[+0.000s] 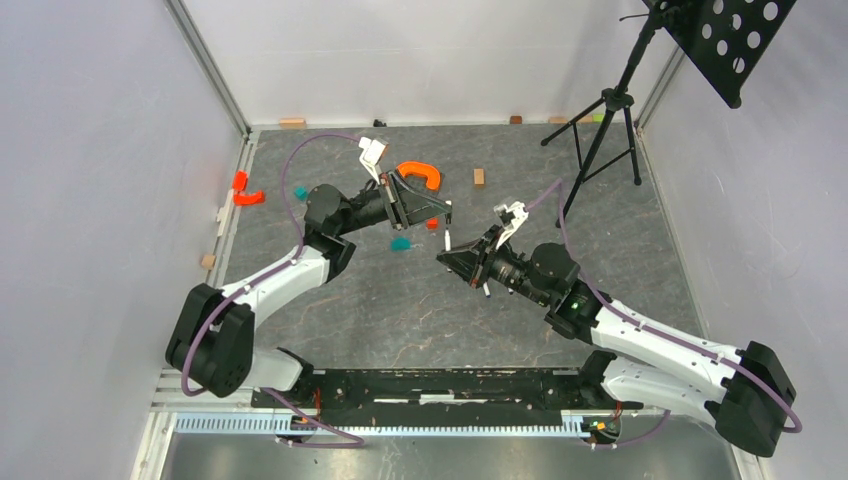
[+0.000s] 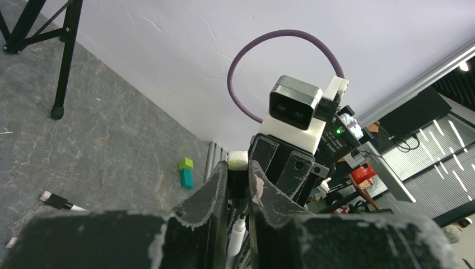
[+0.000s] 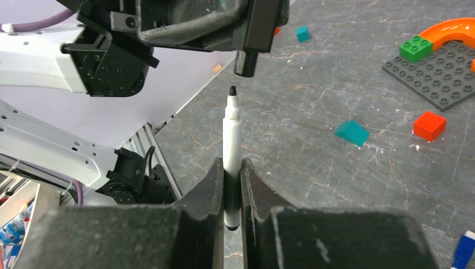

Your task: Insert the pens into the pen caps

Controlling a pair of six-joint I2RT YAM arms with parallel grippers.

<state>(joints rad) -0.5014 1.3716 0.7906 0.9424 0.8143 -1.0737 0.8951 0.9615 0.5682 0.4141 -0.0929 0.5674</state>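
Pen (image 3: 232, 140): white barrel was clamped in the right gripper (image 3: 232, 168), with its dark tip pointing out past the fingertips, just short of the cap's mouth and not touching it.
Pen cap (image 3: 246, 60): black, was pinched in the left gripper (image 2: 238, 174) with its open end facing the tip.
Right jaws: narrow, closed on the barrel's lower part.
Left jaws: narrow, gripping the cap.
Arms: met above the middle of the table (image 1: 420, 310), the grippers facing each other.
Blue cap (image 3: 462, 252): lay on the table, partly cut off by the right wrist view's edge.
Bricks: a teal brick (image 3: 352, 133) and a red brick (image 3: 429, 124) lay near a grey baseplate (image 3: 442, 75).
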